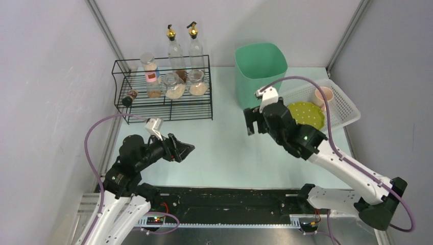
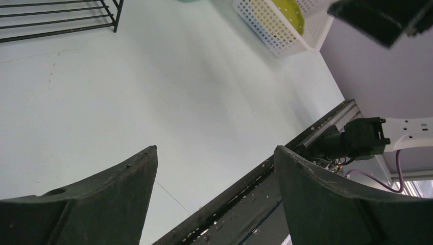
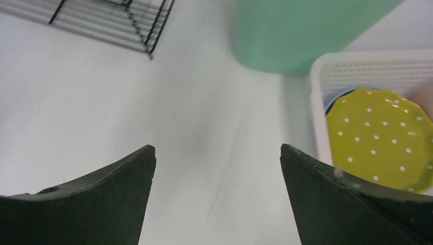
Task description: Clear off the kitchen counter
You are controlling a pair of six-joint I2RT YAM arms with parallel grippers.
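The kitchen counter point(image 1: 224, 148) is a pale mint-green tabletop, seen bare under both wrist cameras point(image 2: 153, 92) point(image 3: 127, 102). My left gripper point(image 1: 188, 149) hovers over the counter's left front part, jaws open, nothing between them point(image 2: 215, 149). My right gripper point(image 1: 251, 121) hangs above the counter's middle, just left of the white basket, jaws open and empty point(image 3: 217, 147).
A black wire rack point(image 1: 163, 104) with jars and bottles stands at the back left. A green bin point(image 1: 260, 71) is at the back centre. The white basket point(image 1: 347, 112) at the right holds a yellow dotted plate point(image 1: 306, 113) and a pink cup point(image 1: 324, 96).
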